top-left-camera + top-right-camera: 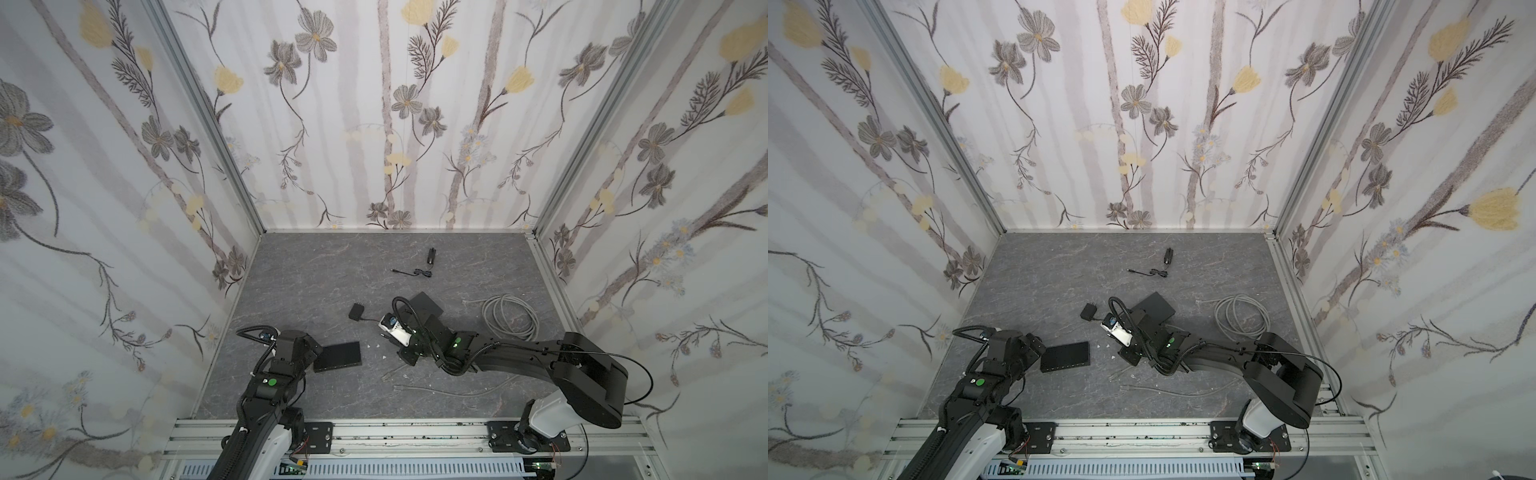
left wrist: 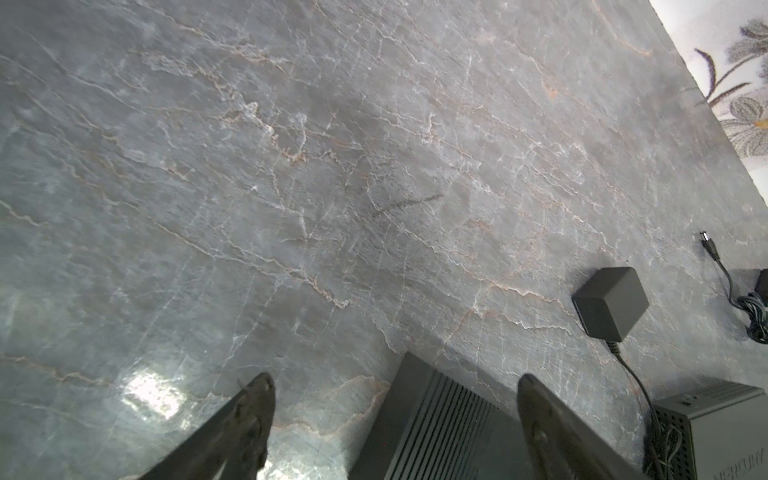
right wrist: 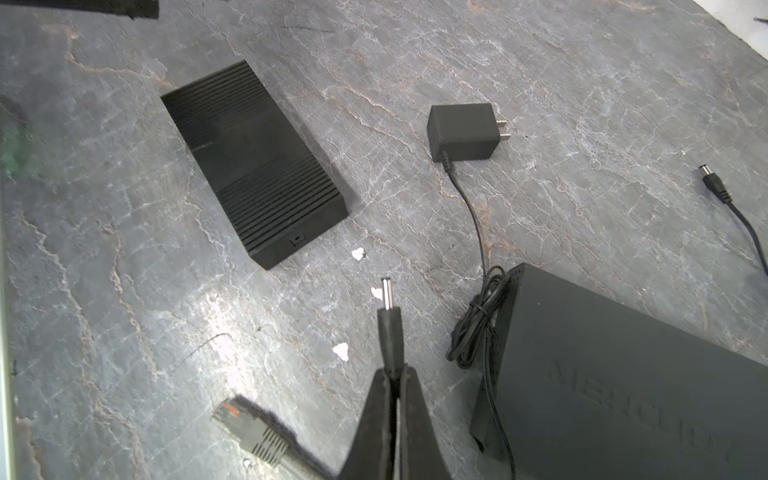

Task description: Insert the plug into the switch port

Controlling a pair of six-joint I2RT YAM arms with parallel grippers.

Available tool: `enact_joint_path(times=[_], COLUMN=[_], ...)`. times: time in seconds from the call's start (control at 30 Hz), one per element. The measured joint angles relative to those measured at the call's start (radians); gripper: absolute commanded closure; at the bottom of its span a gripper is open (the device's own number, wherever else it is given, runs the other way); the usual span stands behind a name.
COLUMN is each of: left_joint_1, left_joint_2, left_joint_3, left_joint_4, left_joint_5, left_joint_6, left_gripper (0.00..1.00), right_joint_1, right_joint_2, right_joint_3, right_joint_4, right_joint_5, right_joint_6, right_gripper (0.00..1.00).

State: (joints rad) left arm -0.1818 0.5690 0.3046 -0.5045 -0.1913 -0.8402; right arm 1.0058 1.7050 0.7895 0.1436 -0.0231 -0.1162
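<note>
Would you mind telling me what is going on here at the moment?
The right claw is shut on the silver-tipped black barrel plug, aimed toward the small round port on the ribbed black plastic switch box, not yet inserted. The left claw stands open at that box's corner, gripping nothing. The plug's black wall adapter lies on the grey marbled table.

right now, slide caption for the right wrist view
Right gripper holds the barrel plug short of the ribbed black switch.
</note>
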Motion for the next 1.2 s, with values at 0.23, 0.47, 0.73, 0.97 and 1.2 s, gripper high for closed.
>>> enact_joint_path(times=[0.23,0.47,0.73,0.97,1.2], left_joint_1=[0.0,0.0,0.0,0.0,0.0], left_joint_2=[-0.187,-0.489,-0.333,0.192,0.383], left_joint_3=[-0.063,-0.055,-0.077,0.035,0.093], left_joint_4=[0.014,-0.093,-0.112,-0.049,-0.024], left_joint_5=[-0.023,-0.095,-0.164,-0.058,0.025], left_joint_6=[-0.005,-0.013,-0.077,-0.079,-0.083], left_gripper=[0.0,0.06,0.1,0.1,0.14], right_joint_1=[-0.012,-0.012,-0.011,-0.018,-0.03], right_joint_2=[-0.027,-0.032,-0.035,-0.037,0.003], right_joint_3=[-0.067,-0.101,-0.105,-0.105,-0.051], right_joint_4=[0.103,0.172,0.18,0.169,0.133], right_joint_5=[-0.008,-0.073,-0.108,-0.12,-0.232], right_joint_6=[-0.037,-0.05,-0.053,-0.076,-0.109], right_gripper=[1.0,1.0,1.0,1.0,1.0])
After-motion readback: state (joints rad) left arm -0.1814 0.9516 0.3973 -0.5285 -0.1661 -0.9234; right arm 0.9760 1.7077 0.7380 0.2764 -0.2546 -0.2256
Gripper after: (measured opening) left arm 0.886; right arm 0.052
